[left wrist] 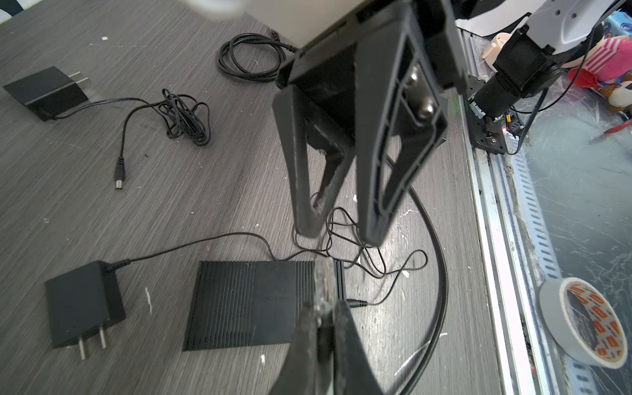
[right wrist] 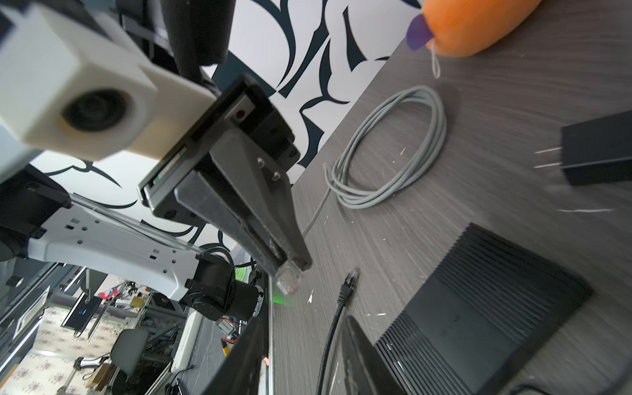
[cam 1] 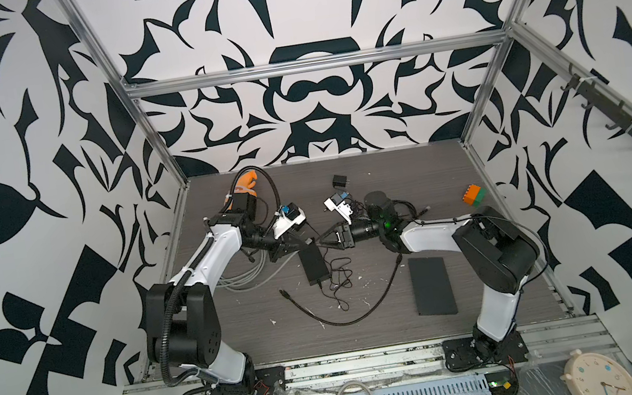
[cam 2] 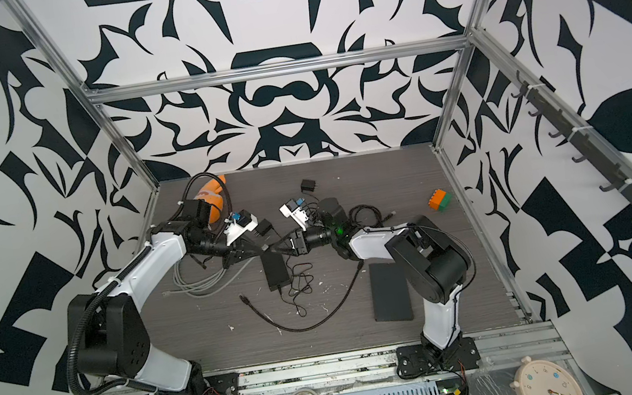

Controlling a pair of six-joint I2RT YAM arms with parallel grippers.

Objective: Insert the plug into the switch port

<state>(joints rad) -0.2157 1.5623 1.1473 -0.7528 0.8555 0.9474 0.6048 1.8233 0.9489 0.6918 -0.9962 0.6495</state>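
Note:
The switch (cam 1: 313, 264) (cam 2: 275, 270) is a flat black ribbed box lying on the grey table; its ports do not show in any view. My left gripper (left wrist: 325, 307) (cam 1: 304, 244) is shut on the clear plug (left wrist: 325, 284) (right wrist: 289, 278) of the grey cable (right wrist: 393, 147). It holds the plug high above the switch's (left wrist: 253, 304) far end. My right gripper (right wrist: 304, 321) (left wrist: 338, 236) (cam 1: 325, 242) faces it tip to tip. Its jaws are open with nothing between them, over the table beside the switch (right wrist: 478, 325).
A black cable with a black plug (right wrist: 349, 280) runs under the right gripper. Thin tangled cord (cam 1: 338, 279) trails from the switch. Two black power adapters (left wrist: 83, 304) (left wrist: 44, 90) lie nearby. A black flat pad (cam 1: 431, 285), an orange toy (cam 1: 247, 181) and a colour block (cam 1: 473, 196) sit further off.

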